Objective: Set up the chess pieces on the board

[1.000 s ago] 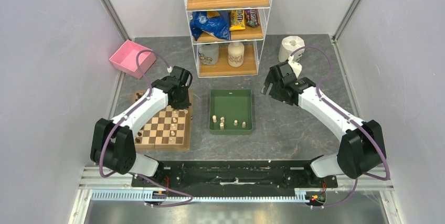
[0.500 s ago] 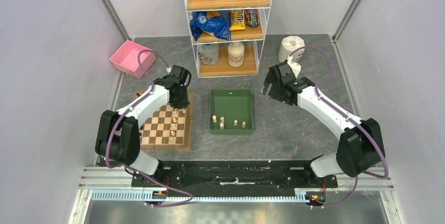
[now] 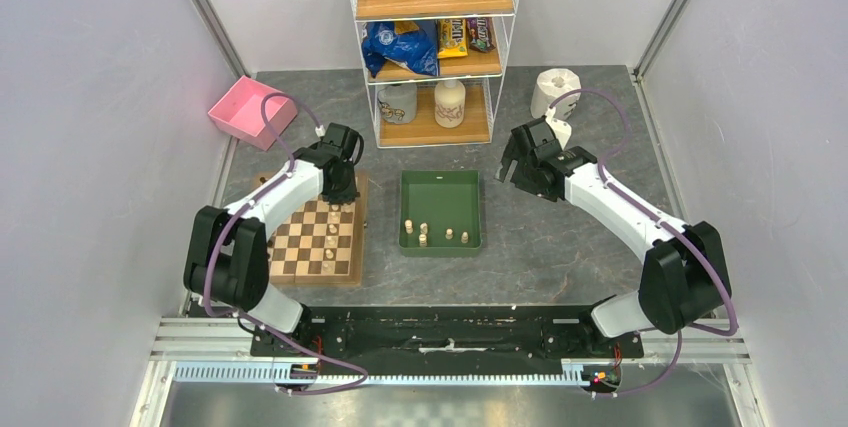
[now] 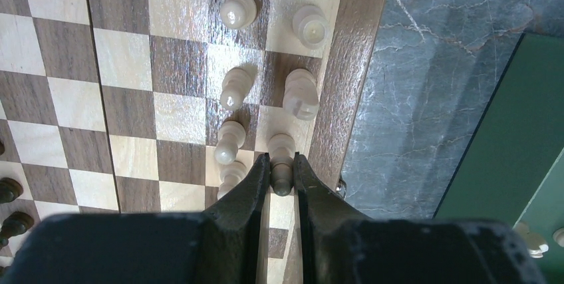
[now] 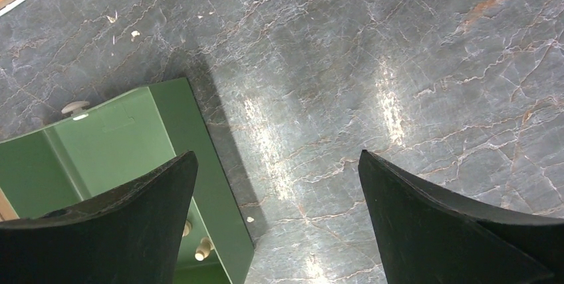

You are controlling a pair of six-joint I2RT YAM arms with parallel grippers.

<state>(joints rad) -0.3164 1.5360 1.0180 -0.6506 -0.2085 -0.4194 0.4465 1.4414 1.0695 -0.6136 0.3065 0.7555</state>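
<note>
The checkered board [image 3: 312, 242] lies at the left; its tan border shows in the left wrist view [image 4: 340, 91]. My left gripper [image 4: 282, 167] is shut on a pale cream chess piece [image 4: 282, 164] that stands on the board's right edge column, beside several other cream pieces [image 4: 231, 88]. Dark pieces [image 4: 12, 191] show at the left edge. In the top view my left gripper [image 3: 340, 190] is over the board's far right corner. My right gripper [image 3: 515, 169] is open and empty above the table, right of the green tray [image 3: 441, 210], which holds several cream pieces [image 3: 423, 235].
A pink bin [image 3: 252, 110] sits at the back left. A wire shelf rack [image 3: 436, 42] with snacks and jars stands at the back centre. A white paper roll [image 3: 556, 90] is at the back right. The green tray's wall [image 5: 199, 138] shows in the right wrist view.
My left arm has drawn in slightly, its elbow shifting right, with the gripper staying over the board's far right corner. The right arm has barely moved.
</note>
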